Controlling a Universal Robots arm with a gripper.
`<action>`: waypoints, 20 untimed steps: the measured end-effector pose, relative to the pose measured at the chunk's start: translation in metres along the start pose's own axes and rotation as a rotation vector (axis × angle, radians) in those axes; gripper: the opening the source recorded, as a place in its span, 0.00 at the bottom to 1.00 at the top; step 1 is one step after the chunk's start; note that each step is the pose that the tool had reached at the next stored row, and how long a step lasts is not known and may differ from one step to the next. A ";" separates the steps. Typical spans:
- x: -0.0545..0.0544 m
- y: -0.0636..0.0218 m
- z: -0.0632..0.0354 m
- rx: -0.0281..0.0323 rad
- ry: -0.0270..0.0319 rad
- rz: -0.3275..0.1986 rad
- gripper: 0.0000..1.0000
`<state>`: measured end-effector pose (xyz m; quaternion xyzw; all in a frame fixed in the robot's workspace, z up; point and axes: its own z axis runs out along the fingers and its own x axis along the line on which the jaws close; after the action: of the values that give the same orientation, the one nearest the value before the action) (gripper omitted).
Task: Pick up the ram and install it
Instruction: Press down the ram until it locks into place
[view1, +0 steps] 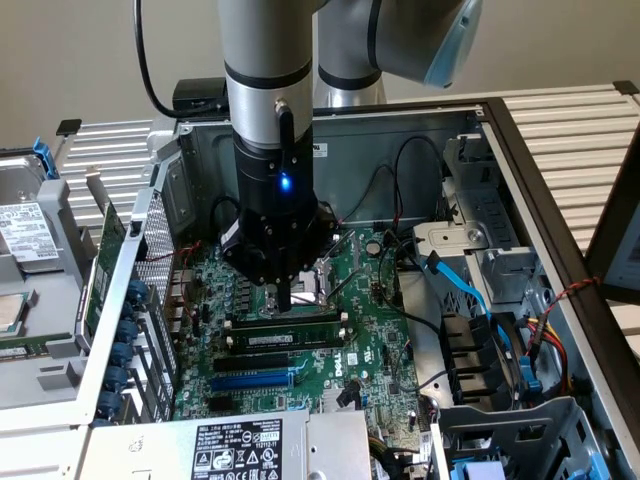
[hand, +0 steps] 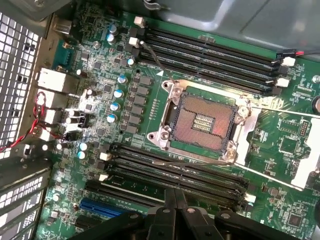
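Note:
The ram (view1: 285, 340) is a thin green stick with black chips and a white label. It lies lengthwise in one of the long black memory slots on the green motherboard (view1: 370, 340), inside the open computer case. My gripper (view1: 284, 300) points straight down with its fingers shut together and nothing between them. Its tip hangs in the air above the board, clear of the ram. In the wrist view the shut fingers (hand: 175, 197) hang over the row of black slots (hand: 170, 172) beside the empty processor socket (hand: 205, 122).
A larger green card (view1: 108, 260) stands upright at the case's wall on the exterior view's left, with a hard drive (view1: 25, 235) beyond it. Blue and black cables (view1: 470, 290) and drive bays fill the right side. A power supply (view1: 235, 450) lies at the front.

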<state>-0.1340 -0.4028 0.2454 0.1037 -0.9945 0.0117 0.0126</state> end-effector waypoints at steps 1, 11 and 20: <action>0.000 0.0000 0.0000 -0.0004 0.0000 0.015 0.11; 0.000 0.0000 0.0001 -0.0037 0.0000 0.158 0.11; 0.000 0.0000 0.0001 0.0130 -0.0046 0.248 0.11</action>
<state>-0.1340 -0.4028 0.2453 -0.0202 -0.9996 0.0193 0.0081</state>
